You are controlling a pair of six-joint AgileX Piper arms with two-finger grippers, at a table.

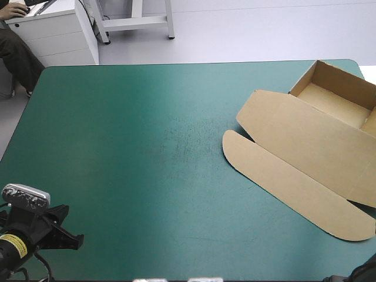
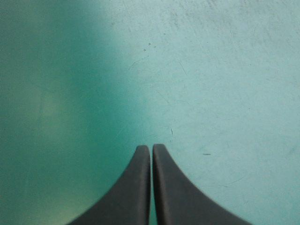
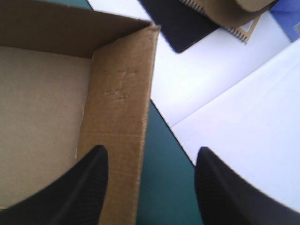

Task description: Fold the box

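Note:
The brown box lies at the table's far right as an open tray with its lid flat and a long rounded flap toward the front. My left gripper is raised at the front left corner, far from the box. Its fingers are shut over bare teal-green cover. My right gripper is open at a corner of the tray. An upright side wall stands between its fingers, one finger over the tray's floor, the other outside the wall.
The teal-green cover spreads wide from the middle to the left. Part of the box runs past the high view's right side. Just beyond the tray wall the table's edge drops to a white surface with a dark notebook.

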